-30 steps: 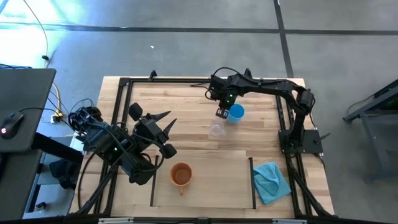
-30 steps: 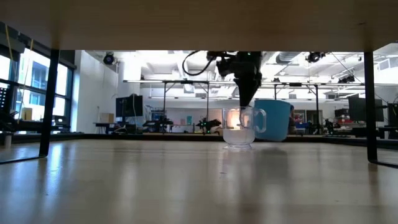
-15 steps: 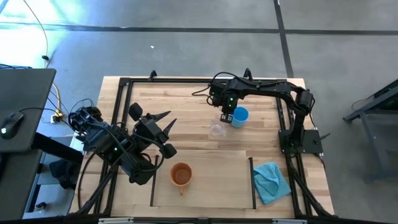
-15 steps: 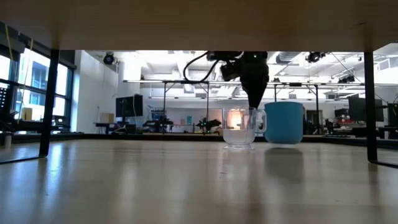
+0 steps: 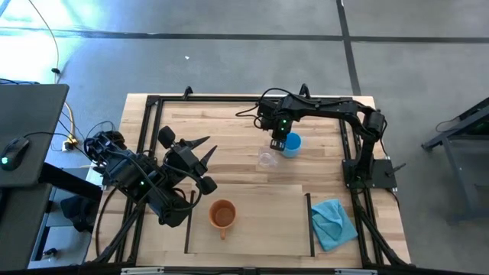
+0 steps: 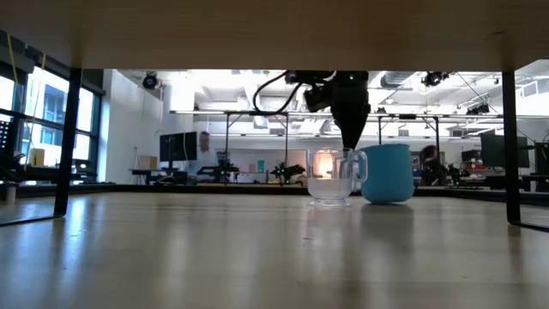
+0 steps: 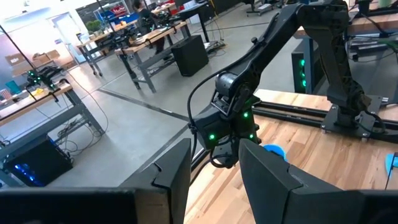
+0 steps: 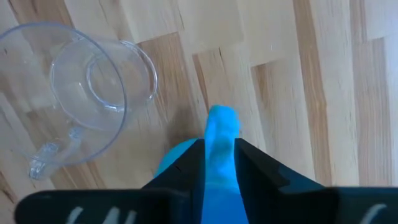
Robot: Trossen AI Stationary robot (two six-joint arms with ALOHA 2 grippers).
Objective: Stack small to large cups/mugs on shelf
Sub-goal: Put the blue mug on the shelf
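Observation:
The blue mug (image 5: 290, 143) stands on the tabletop at the far right, close beside the clear glass cup (image 5: 267, 159) (image 6: 330, 176), which also rests on its base. My right gripper (image 5: 276, 141) points down over the blue mug (image 6: 388, 173), part open around its handle. The orange mug (image 5: 222, 215) sits upright on the pale shelf (image 5: 267, 225) near the front. My left gripper (image 5: 212, 164) hangs open above the table's left side, holding nothing. My right gripper has the blue mug's handle (image 8: 222, 134) loose between its two fingers, coming from above and pointing down. The handle is still in the gap between the fingers. The mug's base is on the table, next to the glass cup (image 8: 87, 93).
A teal cloth (image 5: 333, 221) lies at the front right, beside the shelf's black strip. A black metal frame (image 5: 229, 99) runs around the tabletop. Bare wood lies between the cups and the shelf.
My right gripper has come down a little with the blue mug. The mug hung tilted just behind the glass cup a second ago; now it stands on the table beside the cup.

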